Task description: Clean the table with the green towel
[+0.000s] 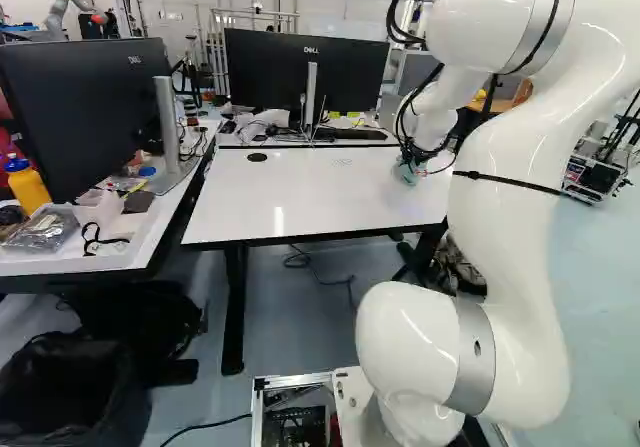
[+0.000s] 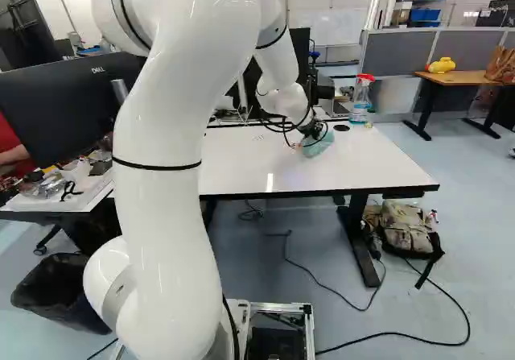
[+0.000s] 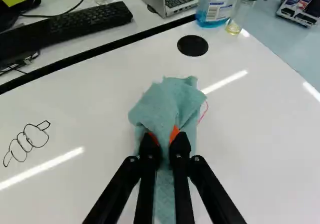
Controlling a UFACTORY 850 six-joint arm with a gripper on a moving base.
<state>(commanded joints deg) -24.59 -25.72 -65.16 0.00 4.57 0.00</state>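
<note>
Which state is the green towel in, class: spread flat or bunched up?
Bunched up. The green towel shows creased folds, pinched between the two orange-padded fingers of the gripper.

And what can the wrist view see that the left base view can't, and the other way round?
Only the wrist view shows the spray bottle and a little glass jar.

Only the left base view shows the yellow bottle and the black trash bin.

Both show the white table, the black keyboard and the green towel held by the gripper.
</note>
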